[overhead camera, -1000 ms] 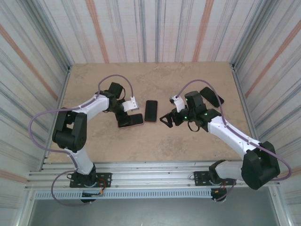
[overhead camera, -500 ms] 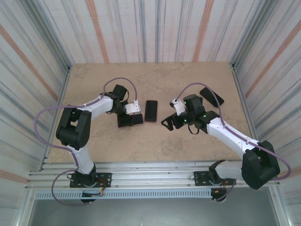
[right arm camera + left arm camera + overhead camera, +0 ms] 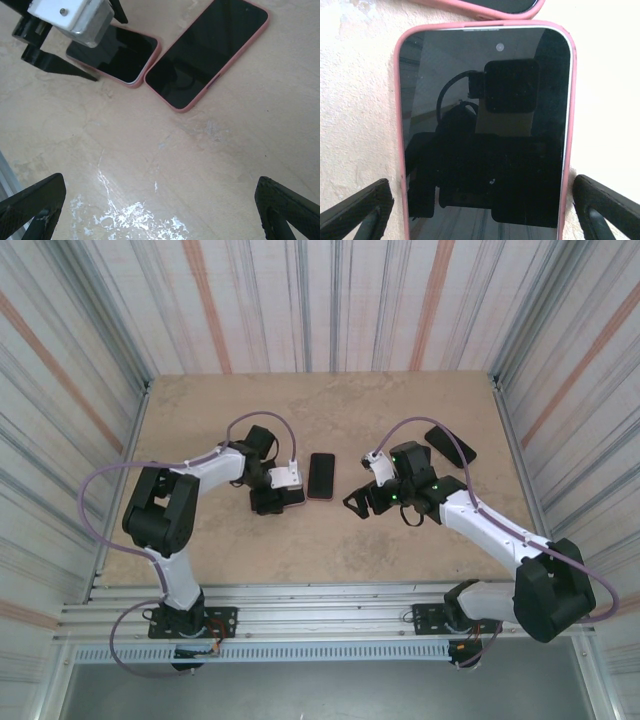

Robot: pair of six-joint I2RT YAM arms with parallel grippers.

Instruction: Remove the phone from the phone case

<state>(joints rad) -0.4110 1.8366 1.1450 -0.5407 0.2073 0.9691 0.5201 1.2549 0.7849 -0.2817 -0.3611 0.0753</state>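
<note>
Slippage threatens: left hand (image 3: 480, 210) straddles the pink-cased phone (image 3: 485, 125), fingers (image 3: 355, 212) wide; an off-centre squeeze could skid it against the neighbouring phone (image 3: 207, 52); right hand (image 3: 160, 202) hangs wide.

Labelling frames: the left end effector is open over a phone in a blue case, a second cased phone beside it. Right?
No: the case is pink, not blue, as the left wrist view shows. The left end effector is open over it, the second cased phone beside it.
</note>
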